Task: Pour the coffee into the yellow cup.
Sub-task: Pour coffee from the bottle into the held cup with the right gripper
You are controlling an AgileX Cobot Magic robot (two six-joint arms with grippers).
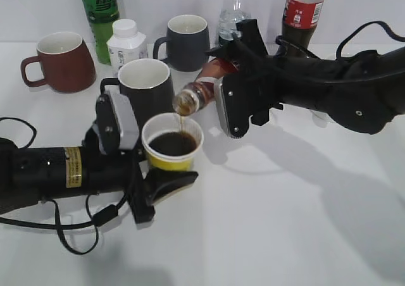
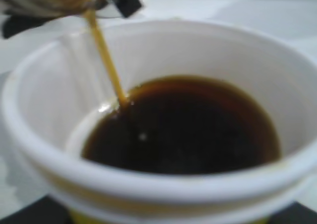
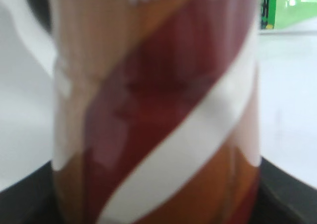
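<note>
The yellow cup (image 1: 171, 161) with a white rim is held up above the white table, partly full of dark coffee (image 1: 172, 143). My left gripper (image 1: 140, 162) is shut on the yellow cup, one finger on each side. My right gripper (image 1: 223, 90) is shut on the coffee bottle (image 1: 196, 93), tilted mouth-down over the cup. A thin brown stream (image 2: 106, 60) falls into the coffee (image 2: 188, 127) inside the cup's white rim (image 2: 148, 179). In the right wrist view the bottle's red, white and brown label (image 3: 158, 115) fills the frame.
A dark grey mug (image 1: 147, 83) stands right behind the yellow cup. A brown-red mug (image 1: 60, 61), a green bottle (image 1: 99, 14), a white pill bottle (image 1: 126, 42), another dark mug (image 1: 186, 40), a clear bottle (image 1: 234, 14) and a cola bottle (image 1: 302, 14) line the back.
</note>
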